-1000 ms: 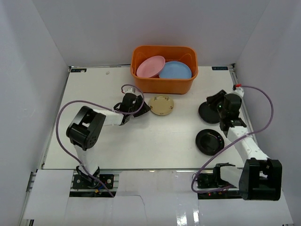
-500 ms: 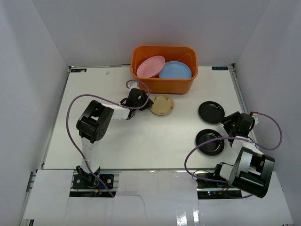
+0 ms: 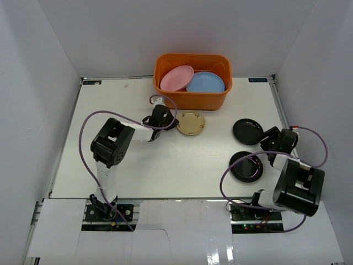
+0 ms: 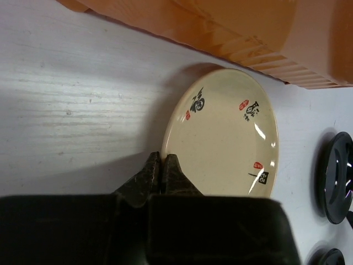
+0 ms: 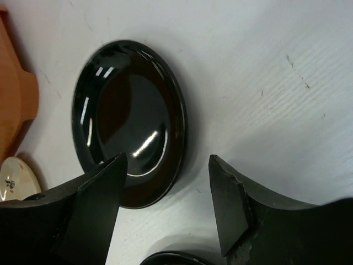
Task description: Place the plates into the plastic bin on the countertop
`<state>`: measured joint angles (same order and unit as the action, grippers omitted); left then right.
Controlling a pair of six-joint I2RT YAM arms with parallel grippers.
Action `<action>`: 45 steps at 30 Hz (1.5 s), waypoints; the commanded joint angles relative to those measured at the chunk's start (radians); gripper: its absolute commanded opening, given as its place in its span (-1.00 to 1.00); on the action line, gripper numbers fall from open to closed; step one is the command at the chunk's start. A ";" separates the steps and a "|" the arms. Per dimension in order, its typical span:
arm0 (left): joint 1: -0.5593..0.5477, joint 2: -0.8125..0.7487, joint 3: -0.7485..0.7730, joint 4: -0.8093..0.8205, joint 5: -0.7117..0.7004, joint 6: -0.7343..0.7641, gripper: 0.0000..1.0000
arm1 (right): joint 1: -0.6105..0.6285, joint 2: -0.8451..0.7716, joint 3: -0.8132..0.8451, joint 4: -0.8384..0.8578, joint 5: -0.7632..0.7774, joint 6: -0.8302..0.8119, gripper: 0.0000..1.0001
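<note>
The orange plastic bin [image 3: 192,100] stands at the middle of the table's [image 3: 105,105] far edge, with a pink plate [image 3: 176,77] and a light blue plate [image 3: 206,83] inside. Just in front of it lies a small tan plate [image 4: 226,138] with painted characters. The left tool [image 4: 162,168] is pressed together, its tips at that plate's rim. Near the right edge, the right tool [image 5: 167,161] is spread beside one glossy black plate [image 5: 129,121]. A second black plate [image 3: 246,165] lies closer to the near edge.
</note>
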<state>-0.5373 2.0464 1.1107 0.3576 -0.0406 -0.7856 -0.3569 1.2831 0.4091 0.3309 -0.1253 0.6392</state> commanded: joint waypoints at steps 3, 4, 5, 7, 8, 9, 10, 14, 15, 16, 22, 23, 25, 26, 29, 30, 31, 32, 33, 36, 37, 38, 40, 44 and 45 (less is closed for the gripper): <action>-0.006 -0.142 -0.142 -0.050 -0.001 0.037 -1.00 | -0.001 0.157 0.040 0.149 -0.101 0.022 0.30; -0.007 -0.173 -0.169 -0.037 0.017 0.029 -1.00 | -0.001 0.180 0.049 0.174 -0.117 0.028 0.24; -0.009 -0.242 -0.193 -0.028 0.036 0.008 -1.00 | -0.001 0.221 0.057 0.195 -0.131 0.049 0.19; -0.012 -0.311 -0.247 -0.014 0.102 -0.012 -1.00 | -0.001 0.246 0.057 0.255 -0.151 0.080 -0.03; -0.016 -0.378 -0.255 -0.013 0.116 -0.015 -1.00 | -0.001 0.260 0.050 0.282 -0.149 0.095 -0.10; -0.019 -0.409 -0.255 -0.029 0.128 -0.017 -1.00 | -0.001 0.268 0.040 0.307 -0.143 0.129 -0.20; -0.026 -0.440 -0.247 -0.040 0.133 -0.015 -1.00 | -0.001 0.275 0.031 0.322 -0.139 0.140 -0.39; -0.029 -0.546 -0.135 -0.155 0.099 0.034 -1.00 | -0.001 0.280 0.002 0.382 -0.132 0.200 -0.84; -0.029 -0.545 -0.094 -0.184 0.088 0.046 -1.00 | -0.001 0.263 -0.013 0.405 -0.131 0.221 -0.84; -0.029 -0.533 0.013 -0.215 0.056 0.064 -1.00 | -0.001 0.224 -0.039 0.425 -0.128 0.232 -0.85; 0.054 -0.306 0.418 -0.345 -0.007 0.106 -1.00 | -0.001 0.073 0.020 0.327 -0.149 0.211 -0.85; 0.074 -0.269 0.467 -0.374 0.011 0.095 -1.00 | -0.001 0.030 0.051 0.304 -0.146 0.202 -0.84; 0.132 -0.191 0.570 -0.419 0.021 0.060 -1.00 | -0.001 -0.008 0.082 0.234 -0.146 0.180 -0.85; 0.149 -0.105 0.675 -0.458 0.039 0.051 -1.00 | -0.001 -0.037 0.094 0.221 -0.155 0.168 -0.85; 0.195 0.076 0.916 -0.572 0.039 0.040 -1.00 | 0.001 -0.070 0.131 0.197 -0.197 0.166 -0.84; 0.206 0.116 0.975 -0.601 0.039 0.045 -1.00 | 0.003 -0.077 0.143 0.194 -0.203 0.166 -0.85; 0.209 0.156 1.029 -0.627 0.039 0.052 -1.00 | 0.009 -0.094 0.149 0.191 -0.211 0.168 -0.84; 0.214 0.223 1.114 -0.670 0.039 0.054 -1.00 | 0.015 -0.102 0.155 0.191 -0.224 0.166 -0.84; 0.223 0.248 1.146 -0.686 0.039 0.055 -1.00 | 0.021 -0.106 0.180 0.188 -0.234 0.163 -0.85; 0.227 0.307 1.175 -0.704 0.062 0.057 -1.00 | 0.070 -0.099 0.229 0.168 -0.277 0.149 -0.85; 0.227 0.317 1.178 -0.703 0.065 0.060 -1.00 | 0.105 -0.093 0.262 0.163 -0.283 0.143 -0.84; 0.227 0.330 1.183 -0.701 0.070 0.069 -1.00 | 0.128 -0.093 0.281 0.145 -0.278 0.133 -0.84; 0.227 0.356 1.195 -0.703 0.102 0.071 -1.00 | 0.201 -0.090 0.345 0.113 -0.234 0.088 -0.84; 0.215 0.386 1.204 -0.697 0.168 0.095 -0.73 | 0.337 -0.054 0.467 0.028 -0.142 0.010 -0.85; 0.212 0.394 1.207 -0.697 0.180 0.101 -0.61 | 0.355 -0.039 0.493 0.017 -0.122 -0.002 -0.84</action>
<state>-0.3038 2.4279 2.2860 -0.3096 0.0608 -0.7097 -0.0589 1.2259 0.8001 0.3706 -0.3107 0.7090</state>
